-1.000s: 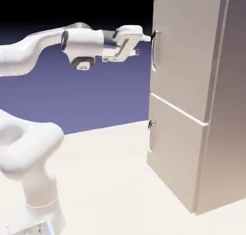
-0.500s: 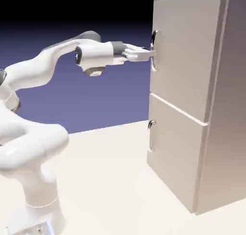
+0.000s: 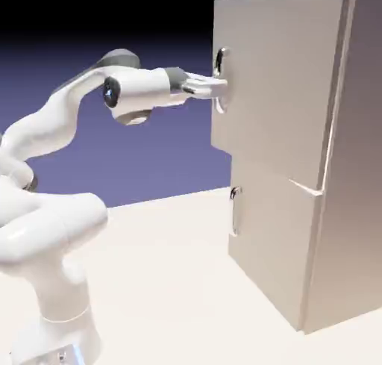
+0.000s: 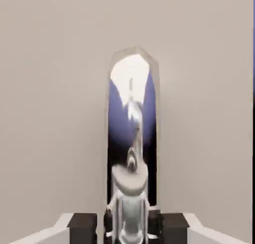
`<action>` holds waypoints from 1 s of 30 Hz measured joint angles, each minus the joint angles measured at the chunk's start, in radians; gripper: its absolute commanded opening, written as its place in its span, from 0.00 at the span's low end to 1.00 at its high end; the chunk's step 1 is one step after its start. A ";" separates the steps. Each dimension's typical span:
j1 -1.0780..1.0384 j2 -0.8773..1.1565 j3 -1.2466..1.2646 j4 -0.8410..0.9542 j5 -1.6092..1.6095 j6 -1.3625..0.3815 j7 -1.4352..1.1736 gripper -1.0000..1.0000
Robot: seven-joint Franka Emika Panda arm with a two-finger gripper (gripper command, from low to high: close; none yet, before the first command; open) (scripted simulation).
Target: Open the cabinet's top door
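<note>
Gripper [image 3: 216, 88]: clamped on silver handle [image 3: 221, 80] of top door [image 3: 272, 87]. Door: swung ajar from cabinet [image 3: 358, 162]. Lower door [image 3: 272, 236]: shut.

Cabinets: one cabinet [image 3: 339, 169], tall, beige-grey.
Doors: two on its front, namely the top door [image 3: 276, 80], the taller panel, and one lower door [image 3: 272, 244], the shorter.
Handles: two silver bar handles in the exterior view, the upper handle [image 3: 221, 80] on the top door and the lower handle [image 3: 234, 210] on the lower door. Hand view shows one, the upper handle [image 4: 132, 133], large and mirror-bright.
Robot arms: one white arm [image 3: 60, 132].
Grippers: one gripper [image 3: 216, 87].
Finger tips: two in the hand view, one finger tip [image 4: 112, 219] on each side of the handle.
Tables: one table [image 3: 171, 281], pale.
</note>
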 measured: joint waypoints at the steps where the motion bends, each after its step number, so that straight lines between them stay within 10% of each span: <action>1: 0.020 0.003 -0.036 -0.028 -0.015 -0.040 -0.025 0.00; 30: 0.181 0.594 -1.050 0.019 -0.854 -0.968 -0.539 0.00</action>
